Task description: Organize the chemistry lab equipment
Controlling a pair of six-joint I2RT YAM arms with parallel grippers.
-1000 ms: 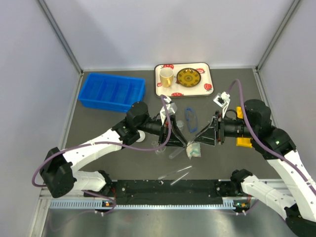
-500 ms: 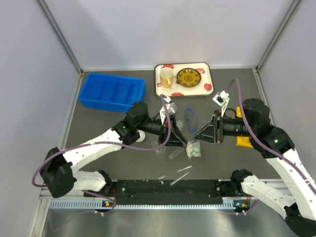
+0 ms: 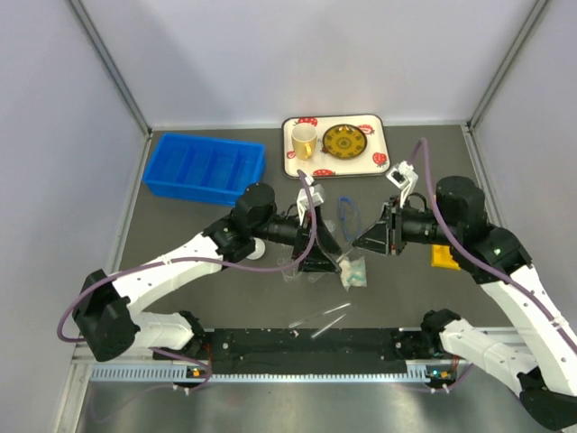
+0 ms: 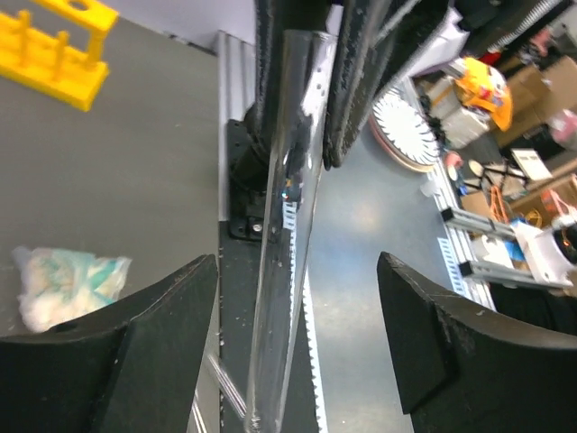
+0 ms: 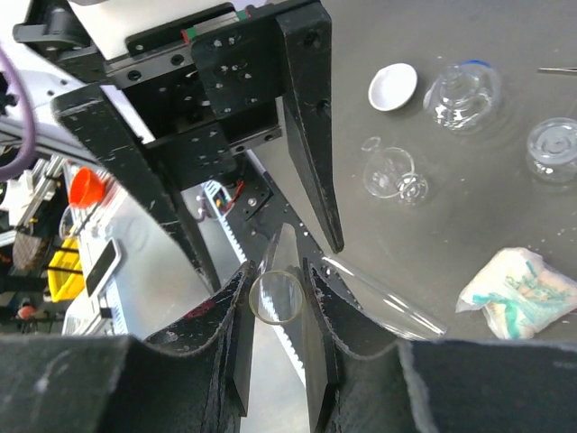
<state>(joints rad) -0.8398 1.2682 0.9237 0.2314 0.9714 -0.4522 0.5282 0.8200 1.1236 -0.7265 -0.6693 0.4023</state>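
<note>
- Top external view, nearest edge: both arms are bolted by the black rail, and two loose clear tubes (image 3: 322,317) lie just beyond it on the dark grey tabletop (image 3: 162,221).
- The left arm (image 3: 171,271) reaches rightward and the right arm (image 3: 505,262) leftward, elbows out, so the wrists meet at mid-table.
- The right claw (image 5: 277,302) is clenched on a thin clear tube (image 5: 277,298), seen end-on between its fingers and held above the tabletop.
- The left claw (image 4: 297,271) is released. Its fingers stand wide on either side of the same tube, not touching it.
- A white-and-teal packet (image 3: 353,272) lies just below the claws; its print is too small to read.
- Small clear beakers (image 5: 394,171) and a small white dome (image 5: 393,87) sit to its left. A yellow rack (image 3: 444,257) sits to its right.
- Blue-rimmed goggles (image 3: 347,215) lie farther back.
- At the far edge are a blue bin (image 3: 206,167) on the left and a tray (image 3: 335,168) in the centre, enclosed by pale panel walls.
</note>
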